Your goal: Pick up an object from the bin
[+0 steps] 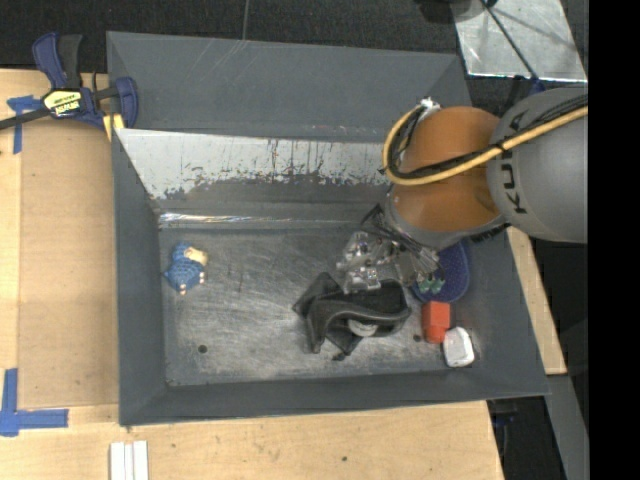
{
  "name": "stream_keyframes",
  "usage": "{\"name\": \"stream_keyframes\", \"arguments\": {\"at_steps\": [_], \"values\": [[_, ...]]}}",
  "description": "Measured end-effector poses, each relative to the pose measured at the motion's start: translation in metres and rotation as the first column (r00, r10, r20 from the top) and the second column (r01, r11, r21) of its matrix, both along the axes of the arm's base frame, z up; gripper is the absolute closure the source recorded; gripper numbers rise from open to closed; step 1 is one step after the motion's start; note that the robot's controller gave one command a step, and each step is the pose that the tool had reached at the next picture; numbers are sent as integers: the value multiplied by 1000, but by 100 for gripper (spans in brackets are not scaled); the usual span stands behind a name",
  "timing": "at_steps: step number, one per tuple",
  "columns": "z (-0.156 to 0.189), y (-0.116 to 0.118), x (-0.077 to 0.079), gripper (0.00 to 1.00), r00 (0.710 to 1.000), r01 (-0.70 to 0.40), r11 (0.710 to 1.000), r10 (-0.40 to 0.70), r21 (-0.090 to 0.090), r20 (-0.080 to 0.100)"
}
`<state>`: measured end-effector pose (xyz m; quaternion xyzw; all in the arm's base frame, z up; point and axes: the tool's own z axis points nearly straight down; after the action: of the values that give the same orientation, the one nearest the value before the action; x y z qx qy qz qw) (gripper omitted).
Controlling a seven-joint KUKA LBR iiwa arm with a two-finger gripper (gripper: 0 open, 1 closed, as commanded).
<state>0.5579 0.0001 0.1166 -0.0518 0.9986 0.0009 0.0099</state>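
In the right half of the bin (pixel 138 298), gripper (pixel 372 265) found low above a black crumpled strap (pixel 345 320), its opening and hold not discernible, red block (pixel 437 320) and white piece (pixel 458 348) nearby.

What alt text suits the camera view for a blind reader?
The gripper hangs over a crumpled black item in the grey bin. A red block and white piece lie to its right, a small blue toy far left.

Black capital letters (pixel 508 194) stand on the grey casing of the robot arm (pixel 550 168), at the right of the camera view, just beside the orange cover (pixel 450 173); they run sideways, turned on end; "KU" reads clearly; what follows them cannot be told.
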Motion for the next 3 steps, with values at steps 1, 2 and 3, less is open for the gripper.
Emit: {"name": "stream_keyframes", "arguments": {"at_steps": [1, 2, 3], "values": [[-4, -1, 0, 0, 1000, 0, 1000, 0, -1, 5], [14, 2, -26, 0, 986, -164, 986, 164, -10, 7], [63, -38, 17, 0, 978, -209, 978, 209, -7, -8]]}}
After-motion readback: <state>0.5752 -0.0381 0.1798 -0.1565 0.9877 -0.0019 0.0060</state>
